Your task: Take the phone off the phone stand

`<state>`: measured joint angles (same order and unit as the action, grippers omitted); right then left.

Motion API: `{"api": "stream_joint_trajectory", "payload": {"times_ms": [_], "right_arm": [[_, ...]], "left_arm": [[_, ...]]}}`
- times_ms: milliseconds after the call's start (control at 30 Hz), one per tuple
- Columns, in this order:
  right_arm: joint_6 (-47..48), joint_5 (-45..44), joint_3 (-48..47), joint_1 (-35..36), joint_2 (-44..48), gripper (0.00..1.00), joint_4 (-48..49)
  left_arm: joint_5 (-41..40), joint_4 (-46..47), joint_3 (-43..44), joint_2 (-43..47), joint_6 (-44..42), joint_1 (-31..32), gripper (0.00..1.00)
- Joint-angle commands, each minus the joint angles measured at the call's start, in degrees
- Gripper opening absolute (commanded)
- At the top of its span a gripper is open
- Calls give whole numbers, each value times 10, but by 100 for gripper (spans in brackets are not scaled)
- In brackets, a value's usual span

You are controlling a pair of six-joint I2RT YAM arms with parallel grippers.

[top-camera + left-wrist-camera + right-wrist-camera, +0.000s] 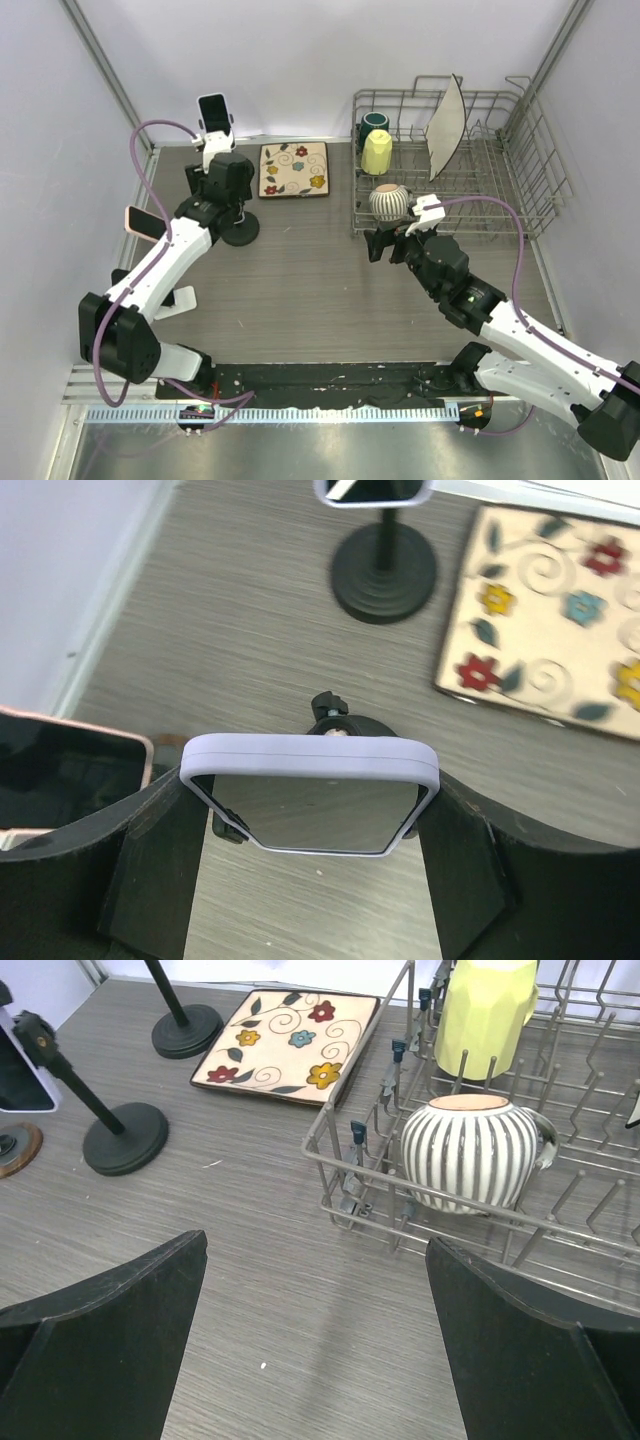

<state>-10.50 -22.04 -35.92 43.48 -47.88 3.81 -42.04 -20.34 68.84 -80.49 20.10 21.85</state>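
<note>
A phone [310,772] in a lavender case sits face up on the clamp of a black phone stand [333,723]. My left gripper [312,815] straddles it, and both black fingers [160,850] press against the case's side edges. From above, the left gripper [222,180] hides this phone, and only the stand's round base [238,232] shows. My right gripper [386,244] hovers over the table by the dish rack. Its jaws [315,1340] stand wide apart with nothing between them.
A second stand [384,575] at the back holds a white-cased phone [213,112]. A pink-cased phone [145,222] sits at the left. A flowered square plate [294,169] lies behind. The wire dish rack [520,215] holds a striped mug [470,1150], a yellow cup [485,1010] and a plate.
</note>
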Motion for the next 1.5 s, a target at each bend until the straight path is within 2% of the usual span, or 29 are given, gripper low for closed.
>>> {"api": "stream_joint_trajectory", "payload": {"times_ms": [0,67,100,167,333,533,667,1000,1167,1300,1467], "right_arm": [[-1,24,-12,1,16,97,26],[-1,34,-12,1,17,97,29],[0,47,-11,1,19,97,30],[0,60,-11,1,22,97,31],[1,119,-4,1,35,97,34],[30,207,21,0,53,97,44],[53,309,52,1,68,97,73],[60,439,72,1,30,99,115],[30,447,30,1,-28,99,97],[53,477,-16,1,-75,98,51],[93,530,-16,1,-101,93,59]], "left_arm": [[174,59,11,60,-29,5,43],[229,61,15,76,-40,6,38],[285,62,16,80,-44,7,37],[338,62,20,89,-62,16,34],[534,65,20,97,-126,43,31],[666,64,-4,108,-198,72,24],[764,63,-30,118,-256,88,23],[850,63,-108,181,-355,108,22],[847,42,-108,187,-378,125,24],[847,34,-105,184,-379,133,25],[852,33,-105,186,-379,135,25]]}}
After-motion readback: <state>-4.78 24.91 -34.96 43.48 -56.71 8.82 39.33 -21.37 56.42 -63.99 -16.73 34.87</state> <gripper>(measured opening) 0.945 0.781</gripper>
